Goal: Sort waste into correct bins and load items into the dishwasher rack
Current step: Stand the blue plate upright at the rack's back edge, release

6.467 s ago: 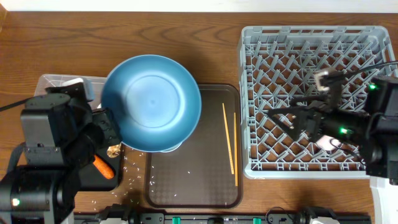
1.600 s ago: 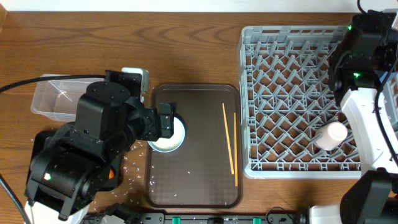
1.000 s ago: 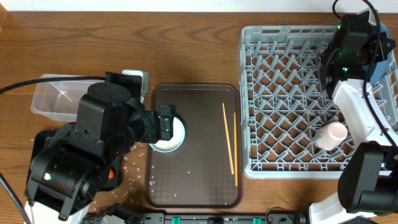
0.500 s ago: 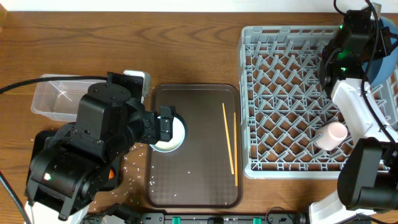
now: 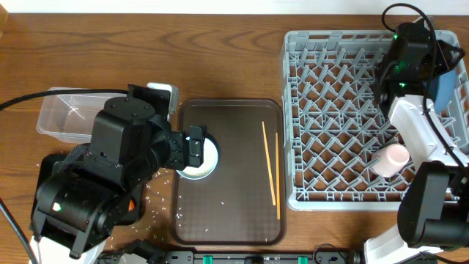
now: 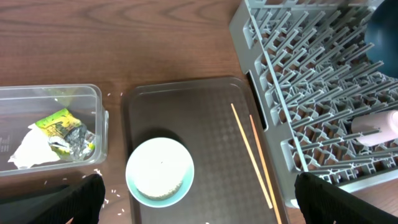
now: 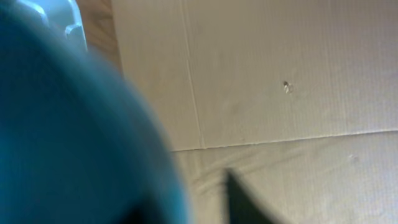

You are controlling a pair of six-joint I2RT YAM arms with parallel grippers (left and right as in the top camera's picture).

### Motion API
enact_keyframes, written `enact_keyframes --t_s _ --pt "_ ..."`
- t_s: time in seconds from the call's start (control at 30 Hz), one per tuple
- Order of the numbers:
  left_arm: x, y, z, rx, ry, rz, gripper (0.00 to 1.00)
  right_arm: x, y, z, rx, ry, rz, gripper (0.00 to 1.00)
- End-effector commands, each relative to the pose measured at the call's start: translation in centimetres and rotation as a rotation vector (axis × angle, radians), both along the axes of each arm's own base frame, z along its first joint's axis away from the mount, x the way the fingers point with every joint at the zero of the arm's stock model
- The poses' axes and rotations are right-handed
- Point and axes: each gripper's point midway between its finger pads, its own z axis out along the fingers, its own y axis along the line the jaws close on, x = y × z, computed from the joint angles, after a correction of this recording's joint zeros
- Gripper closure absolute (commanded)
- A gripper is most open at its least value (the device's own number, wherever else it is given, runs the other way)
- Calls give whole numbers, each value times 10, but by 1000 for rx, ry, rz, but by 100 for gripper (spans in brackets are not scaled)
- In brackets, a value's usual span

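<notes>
Where the right arm reaches over the far right corner of the large grey plastic lattice dishwasher rack, the right end effector sits close against the large blue plate. The plate stands on edge along the rack's right wall, probably propped by the pegs so it takes up little floor. Its wrist view has a blurred blue rim across its left part, so I cannot tell whether the jaws are apart or clamped on the plate.

The small pinkish-white cup lies on its side in the rack's near right part.

The left end effector hangs above the dark brown rectangular serving tray, jaws spread wide with nothing between them. The white bowl with a pale-blue rim sits just left of their midline, likely the next item to be picked up. The pair of thin wooden chopsticks lies nearly parallel on the tray's right side, not loaded.

The clear plastic rectangular tub, left of the tray, holds the yellow-green wrapper, crumpled foil ball and white paper scrap together, so it seems to be the dry-rubbish bin. White rice grains lie scattered and unsorted on the table by the tray's near left corner.

Surface: brown wood-grain table. Room: a pale strip runs along the far edge, and a beige creased cardboard-like panel shows beyond the rack.
</notes>
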Motion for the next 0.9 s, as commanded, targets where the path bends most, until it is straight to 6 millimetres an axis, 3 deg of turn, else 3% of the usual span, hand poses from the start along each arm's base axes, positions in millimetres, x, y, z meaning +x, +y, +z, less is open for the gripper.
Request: enact_keyframes --t_s 0.0,0.13,0.27,0.43,0.5,0.67,0.87 --pt "2 2 5 12 -21 -1 2 7 12 -2 13 -1 47 31" --pt "2 2 5 12 -21 -1 2 16 30 -6 23 13 107 10" --pt "2 2 5 12 -20 -2 2 21 46 -6 28 6 142 1" --pt "2 2 5 13 -18 -1 2 30 86 -38 88 157 299 1" --pt "3 2 4 14 -16 -1 2 30 96 -46 134 139 315 1" --pt "2 2 3 16 -10 -2 2 28 105 -45 195 36 287 1" --pt "4 0 8 3 -31 -4 2 24 144 -32 243 -27 353 1"
